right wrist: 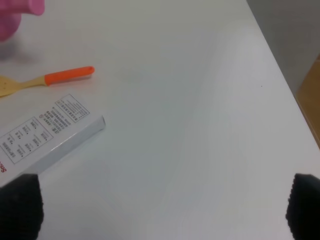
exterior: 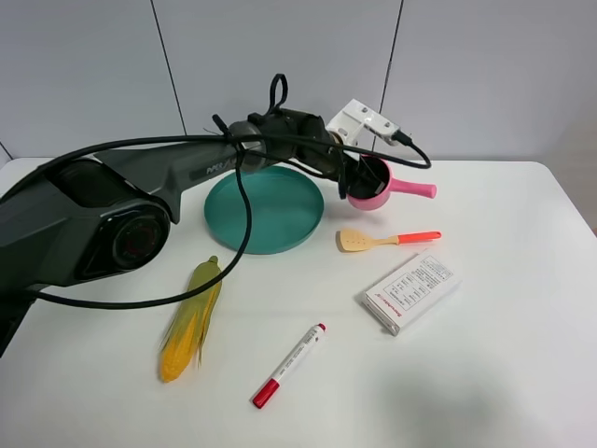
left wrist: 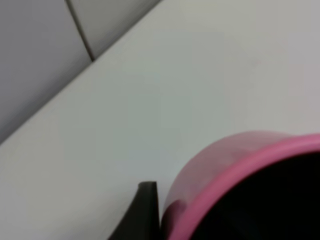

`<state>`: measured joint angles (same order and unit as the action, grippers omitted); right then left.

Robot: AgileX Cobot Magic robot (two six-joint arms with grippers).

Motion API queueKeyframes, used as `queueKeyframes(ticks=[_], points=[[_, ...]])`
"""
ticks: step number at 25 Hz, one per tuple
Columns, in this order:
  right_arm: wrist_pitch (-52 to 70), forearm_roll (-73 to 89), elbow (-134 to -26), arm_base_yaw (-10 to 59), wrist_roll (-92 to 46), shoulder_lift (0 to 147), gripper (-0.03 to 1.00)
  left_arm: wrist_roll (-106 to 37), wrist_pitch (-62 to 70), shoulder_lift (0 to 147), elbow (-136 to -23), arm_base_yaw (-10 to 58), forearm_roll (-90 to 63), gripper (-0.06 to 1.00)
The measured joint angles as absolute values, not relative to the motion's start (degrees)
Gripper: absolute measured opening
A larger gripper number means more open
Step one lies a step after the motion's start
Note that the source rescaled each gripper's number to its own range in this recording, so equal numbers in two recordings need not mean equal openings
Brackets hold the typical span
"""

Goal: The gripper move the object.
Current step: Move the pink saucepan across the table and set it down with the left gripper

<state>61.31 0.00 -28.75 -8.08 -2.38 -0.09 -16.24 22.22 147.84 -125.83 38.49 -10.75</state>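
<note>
Two nr pink pan (exterior: 375,199): plate (exterior: 280,219), spatula (exterior: 382,240)

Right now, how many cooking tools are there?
2: the pink saucepan at the left hand, beside the green plate; the yellow spatula just in front. The arm may hide others.

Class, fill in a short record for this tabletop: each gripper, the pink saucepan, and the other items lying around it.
Left gripper: at the pink saucepan rim, one finger outside its wall; grip unclear
Right gripper: open, above the table
Plate: teal, left of the saucepan
Spatula: in front of the saucepan, apart
Others: white box, red-capped marker, corn
</note>
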Motion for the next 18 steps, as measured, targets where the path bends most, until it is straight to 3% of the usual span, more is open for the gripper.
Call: queueKeyframes(ticks=[18], points=[[61.3, 0.0, -28.7, -8.1, -2.4, -0.1, 1.00, -16.2, 16.0, 150.2, -125.8, 39.4, -10.8, 0.00]])
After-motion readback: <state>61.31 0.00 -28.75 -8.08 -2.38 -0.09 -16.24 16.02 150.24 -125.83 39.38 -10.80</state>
